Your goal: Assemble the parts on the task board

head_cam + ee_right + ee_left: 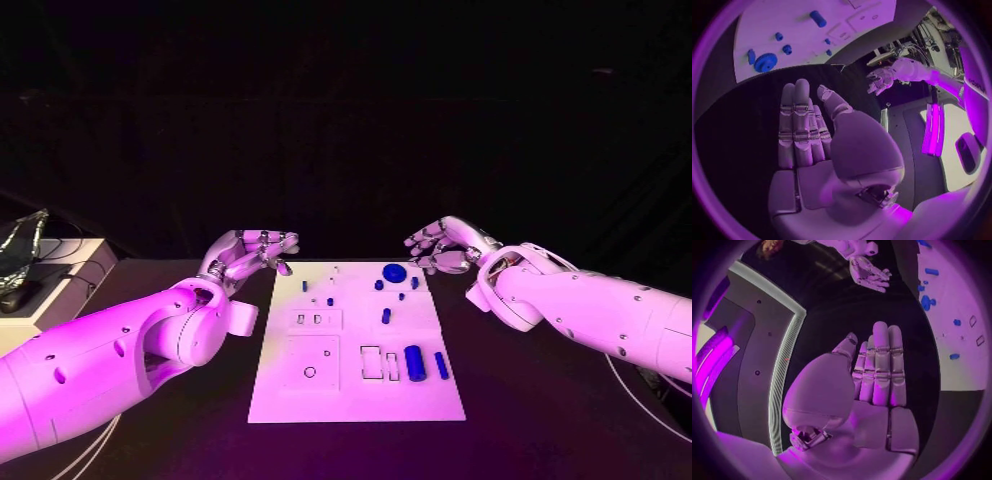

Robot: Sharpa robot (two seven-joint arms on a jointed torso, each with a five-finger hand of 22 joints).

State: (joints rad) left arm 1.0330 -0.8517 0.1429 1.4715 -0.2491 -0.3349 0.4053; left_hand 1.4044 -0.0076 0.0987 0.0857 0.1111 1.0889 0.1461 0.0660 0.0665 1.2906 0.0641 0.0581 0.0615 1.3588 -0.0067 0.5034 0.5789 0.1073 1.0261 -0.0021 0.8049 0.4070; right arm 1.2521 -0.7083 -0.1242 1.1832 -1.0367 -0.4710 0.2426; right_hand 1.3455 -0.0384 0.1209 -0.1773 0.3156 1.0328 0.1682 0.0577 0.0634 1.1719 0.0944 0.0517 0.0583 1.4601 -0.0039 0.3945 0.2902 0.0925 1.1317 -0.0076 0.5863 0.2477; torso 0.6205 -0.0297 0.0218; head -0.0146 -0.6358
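The white task board (pixel 346 400) lies in the middle of the black table. On its far part sit a blue gear (pixel 394 271) and several small blue pieces, one of them near the middle (pixel 387 315). A blue cylinder (pixel 415 362) and a thin blue bar (pixel 441 365) lie nearer me, by the rectangular slots. My left hand (pixel 257 250) hovers off the board's far left corner and holds nothing. My right hand (pixel 447 245) hovers off the far right corner, also holding nothing. In both wrist views the fingers (pixel 879 365) (pixel 801 125) are partly bent. The gear (pixel 766 61) shows beyond the right hand.
A pale box with gear on it (pixel 58 275) stands at the table's left edge. Bare black table (pixel 519 400) flanks the board on both sides. Each wrist view shows the other hand (pixel 869 274) (pixel 879 80) across the board.
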